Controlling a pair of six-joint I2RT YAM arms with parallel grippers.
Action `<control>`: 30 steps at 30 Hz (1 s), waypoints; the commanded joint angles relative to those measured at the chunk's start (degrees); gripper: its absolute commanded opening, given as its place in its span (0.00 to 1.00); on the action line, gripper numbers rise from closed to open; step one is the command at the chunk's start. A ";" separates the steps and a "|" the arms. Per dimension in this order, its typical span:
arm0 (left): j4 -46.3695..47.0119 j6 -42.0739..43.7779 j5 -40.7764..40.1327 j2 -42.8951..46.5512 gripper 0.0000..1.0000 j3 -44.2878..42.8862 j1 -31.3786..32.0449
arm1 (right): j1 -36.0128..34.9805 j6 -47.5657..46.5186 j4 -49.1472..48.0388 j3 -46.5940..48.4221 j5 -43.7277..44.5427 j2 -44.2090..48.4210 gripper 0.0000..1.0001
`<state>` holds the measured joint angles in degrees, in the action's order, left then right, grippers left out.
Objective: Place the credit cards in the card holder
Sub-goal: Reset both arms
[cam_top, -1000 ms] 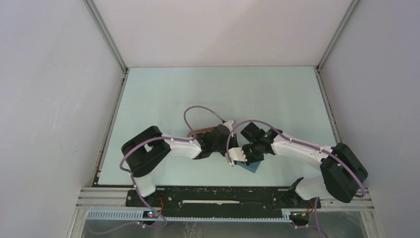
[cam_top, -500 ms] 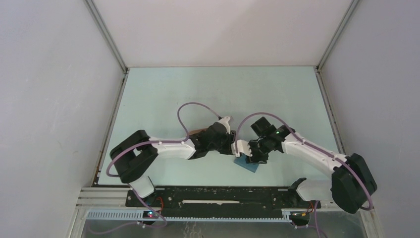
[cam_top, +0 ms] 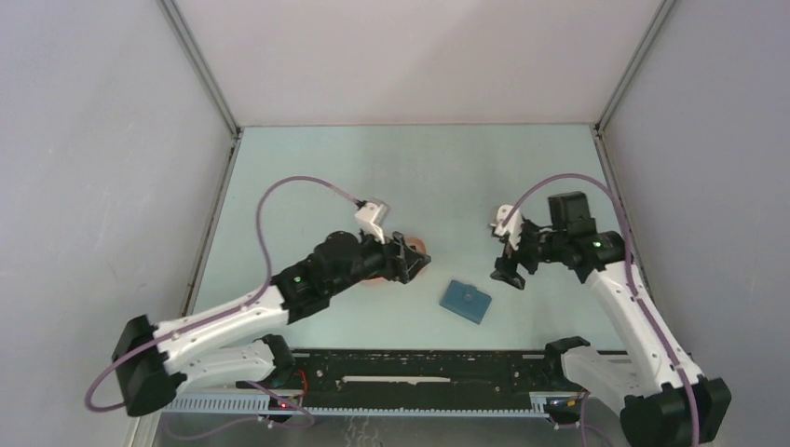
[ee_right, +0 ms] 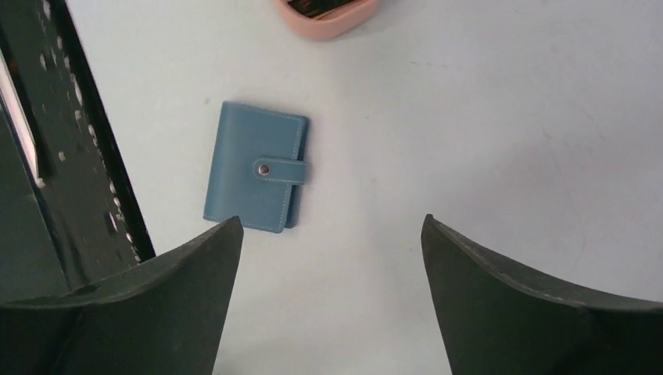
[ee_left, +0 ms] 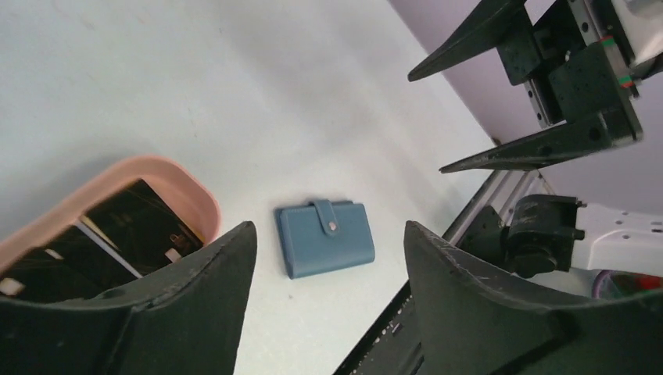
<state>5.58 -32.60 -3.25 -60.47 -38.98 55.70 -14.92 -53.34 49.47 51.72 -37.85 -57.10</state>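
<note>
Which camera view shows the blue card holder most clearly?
The right wrist view: the card holder lies whole and unblocked, seen from nearly above, closed, with its snap strap plain. The left wrist view shows it smaller and at a slant. The top external view shows only a small blue patch.

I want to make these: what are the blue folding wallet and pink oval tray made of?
The small blue folding wallet looks like leather or faux leather, matte: stitched-looking edges, a strap with a metal-looking snap. The pink oval tray looks like smooth plastic or silicone: rounded, even rim.
</note>
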 commanded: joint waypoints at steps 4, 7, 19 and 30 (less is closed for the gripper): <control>-13.08 7.52 -3.54 14.96 0.88 -1.04 -3.96 | 12.67 14.33 1.61 7.30 -6.56 5.06 1.00; -16.63 8.38 -3.70 20.80 0.95 -1.50 -5.29 | 16.57 25.85 -1.68 10.69 -1.25 6.10 1.00; -27.92 5.79 -8.04 34.55 1.00 -4.45 -11.35 | 21.66 40.35 -4.41 14.90 -2.20 9.40 1.00; -30.78 4.69 11.01 33.22 1.00 -7.38 -32.12 | 22.10 48.06 -3.74 19.49 -7.14 10.28 1.00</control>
<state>-25.19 -26.94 -4.75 -25.96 -43.44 32.32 6.74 -10.02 46.04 67.79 -42.98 -47.37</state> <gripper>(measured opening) 0.996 0.993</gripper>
